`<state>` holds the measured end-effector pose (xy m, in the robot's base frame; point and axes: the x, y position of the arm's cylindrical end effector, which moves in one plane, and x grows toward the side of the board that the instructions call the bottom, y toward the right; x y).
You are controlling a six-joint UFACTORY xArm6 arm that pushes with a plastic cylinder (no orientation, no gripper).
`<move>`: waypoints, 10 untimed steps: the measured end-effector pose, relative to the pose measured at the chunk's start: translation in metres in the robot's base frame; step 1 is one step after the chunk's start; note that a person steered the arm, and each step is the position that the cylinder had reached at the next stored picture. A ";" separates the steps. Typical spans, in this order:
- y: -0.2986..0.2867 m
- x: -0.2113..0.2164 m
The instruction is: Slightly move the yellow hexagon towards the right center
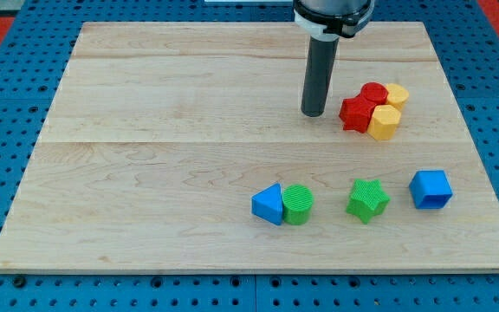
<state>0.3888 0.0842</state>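
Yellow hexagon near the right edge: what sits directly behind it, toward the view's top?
Behind the yellow hexagon sit a red cylinder and a second yellow block, its shape partly hidden. A red star touches its left.

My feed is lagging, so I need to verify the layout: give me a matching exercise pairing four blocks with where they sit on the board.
Things:
1. blue cube
2. blue triangle
3. green star
4. yellow hexagon

Places:
A. touching the green cylinder on its left side
B. in the cluster with the red blocks, right of my tip
C. farthest toward the view's right in the lower row
D. between the green cylinder and the blue cube

Pairs: 1-C, 2-A, 3-D, 4-B
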 end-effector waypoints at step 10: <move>0.144 0.154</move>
